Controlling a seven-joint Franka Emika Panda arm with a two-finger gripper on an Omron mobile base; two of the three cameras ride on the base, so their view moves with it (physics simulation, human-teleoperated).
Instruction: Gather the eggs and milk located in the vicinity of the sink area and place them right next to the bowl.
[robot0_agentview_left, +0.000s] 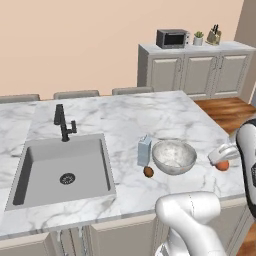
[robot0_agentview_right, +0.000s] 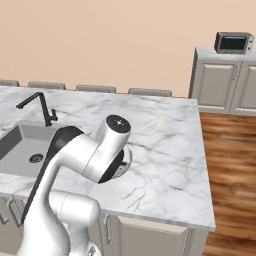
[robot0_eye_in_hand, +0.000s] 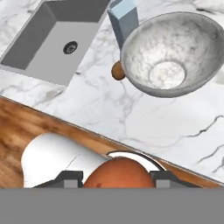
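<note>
One egg (robot0_agentview_left: 223, 165) sits clamped in the gripper (robot0_agentview_left: 220, 159) right of the bowl (robot0_agentview_left: 174, 156); another egg (robot0_agentview_left: 148, 171) and the milk (robot0_agentview_left: 144, 150) flank the bowl's left.

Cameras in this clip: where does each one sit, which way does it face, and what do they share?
Left base view: behind-left, over sink, milk, bowl; arm lower right, pincer shut on orange egg.
Right base view: behind-right; arm hides bowl.
Hand view: along pincer, looking down at counter.
Shared: sink; bowl, brown egg only in left base and hand views.
</note>
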